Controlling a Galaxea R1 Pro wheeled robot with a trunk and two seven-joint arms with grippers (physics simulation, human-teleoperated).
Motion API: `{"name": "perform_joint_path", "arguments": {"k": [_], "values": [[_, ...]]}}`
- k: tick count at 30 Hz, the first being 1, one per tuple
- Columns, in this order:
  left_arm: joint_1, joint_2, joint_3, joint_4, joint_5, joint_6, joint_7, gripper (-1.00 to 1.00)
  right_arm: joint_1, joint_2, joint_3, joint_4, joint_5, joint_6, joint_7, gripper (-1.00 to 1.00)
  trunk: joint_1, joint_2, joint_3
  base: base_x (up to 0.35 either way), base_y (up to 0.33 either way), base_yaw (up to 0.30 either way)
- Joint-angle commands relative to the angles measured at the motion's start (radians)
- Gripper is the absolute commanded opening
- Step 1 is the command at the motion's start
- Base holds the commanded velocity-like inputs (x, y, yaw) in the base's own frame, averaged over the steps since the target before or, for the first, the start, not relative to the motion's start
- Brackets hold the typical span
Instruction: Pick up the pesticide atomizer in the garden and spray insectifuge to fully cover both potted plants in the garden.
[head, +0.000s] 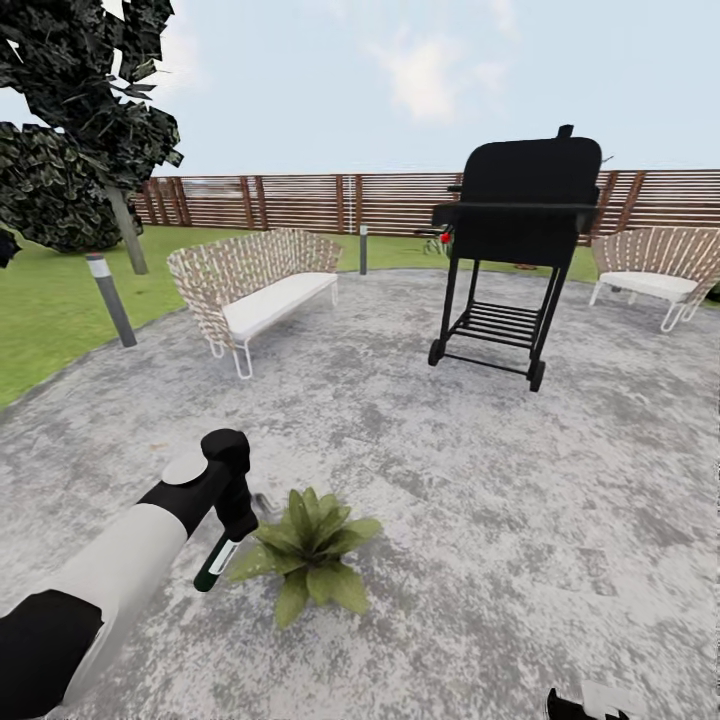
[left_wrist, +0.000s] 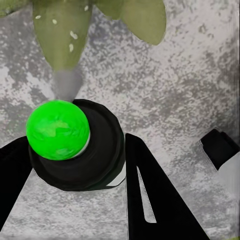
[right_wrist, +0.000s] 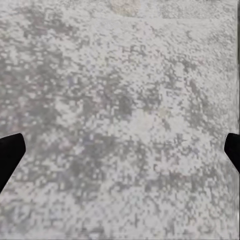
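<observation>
Looking from the head: your left gripper (head: 228, 520) hung low over the grey patio (head: 480, 480), just beside the potted plant (head: 310, 550).
Left hand: it was closed on the pesticide atomizer (head: 216, 564), a slim dark stick that poked out below the fingers.
Long way of the stick: it sloped down and away from the plant, toward your own side.
Which way the plant lay: it sat to the right of the stick, very near it. I think the tip needed to turn toward the leaves next.
Nearer arm: your left arm was much nearer the plant. A dark corner of the right one peeked in at the bottom edge.
Other plant: you could not pick out a second small pot here.
Far things: a black grill (head: 520, 250), two white benches and a brown fence (head: 300, 200) stood well apart from you.
Left wrist: two black fingers (left_wrist: 155, 195) squeezed the round black body of the atomizer (left_wrist: 80, 150). Its tip (left_wrist: 58, 129) glowed bright green here.
Spray: a small grey puff (left_wrist: 67, 82) rose from the tip toward a green leaf (left_wrist: 62, 30). White specks sat on that leaf.
Right wrist: the right gripper (right_wrist: 120, 150) was spread wide and held nothing. Bare grey paving (right_wrist: 120, 100) lay between its black fingertips (right_wrist: 10, 152).
</observation>
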Motion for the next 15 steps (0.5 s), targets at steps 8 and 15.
{"name": "perform_joint_path", "arguments": {"k": [8,15], "values": [[0.000,0.002,-0.005,-0.001,-0.007,0.012,-0.009,-1.00,-0.001,-0.002,-0.006,0.001,0.013,-0.004,-0.003,1.00,0.000,0.000,-0.001,-0.134,-0.246,0.003],[0.008,0.004,-0.004,0.008,-0.007,0.012,-0.009,-1.00,-0.001,-0.011,-0.006,0.006,0.019,-0.003,-0.002,1.00,0.000,0.000,-0.001,0.076,-0.137,0.000]]}}
